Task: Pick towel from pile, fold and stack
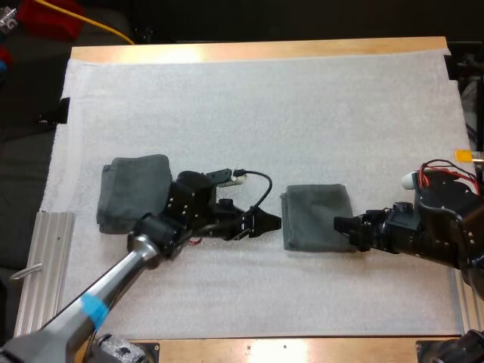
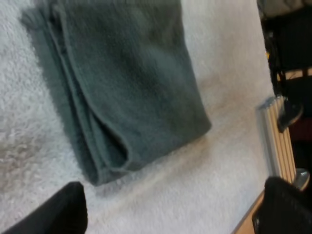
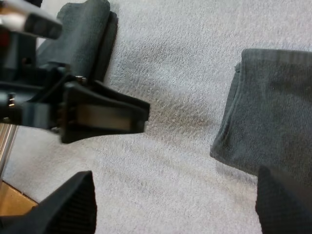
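Observation:
A folded dark grey-green towel lies flat on the white mat, right of centre. Its layered edges face my left gripper, whose two fingers stand wide apart just short of the towel. In the high view that left gripper sits just left of the towel. My right gripper is at the towel's right edge, high over the mat, fingers spread open with nothing between them. A second folded towel rests at the mat's left, behind the left arm. The right wrist view looks across the towel toward the left gripper.
A ribbed aluminium rail lies along the table's left front side. The white mat stretches bare toward the wooden far edge. A metal rail lies past the towel in the left wrist view.

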Robot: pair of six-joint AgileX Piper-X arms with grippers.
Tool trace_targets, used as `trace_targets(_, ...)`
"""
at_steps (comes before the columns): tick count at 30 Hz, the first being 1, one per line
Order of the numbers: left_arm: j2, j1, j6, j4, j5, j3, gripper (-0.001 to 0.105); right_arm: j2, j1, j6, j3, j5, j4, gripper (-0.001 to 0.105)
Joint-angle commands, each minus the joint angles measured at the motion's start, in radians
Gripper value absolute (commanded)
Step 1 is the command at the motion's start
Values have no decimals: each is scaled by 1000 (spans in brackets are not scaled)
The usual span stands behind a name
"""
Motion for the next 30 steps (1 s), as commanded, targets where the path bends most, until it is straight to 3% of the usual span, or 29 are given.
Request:
trace_targets(1,16,-6,-15,-29,-16,0,71,-5,2,1,-2,-8,1,67)
trace_targets(9,171,-10,-73,-123,-20,-9,71,-5,2,1,-2,-8,1,67)
trace_targets(22,369,-56,-79,-68,-30,-150,71,-5,2,3,-2,-8,1,67)
trace_targets(30,421,-124,-79,8,-129,-207,71,-5,2,3,-2,-8,1,67)
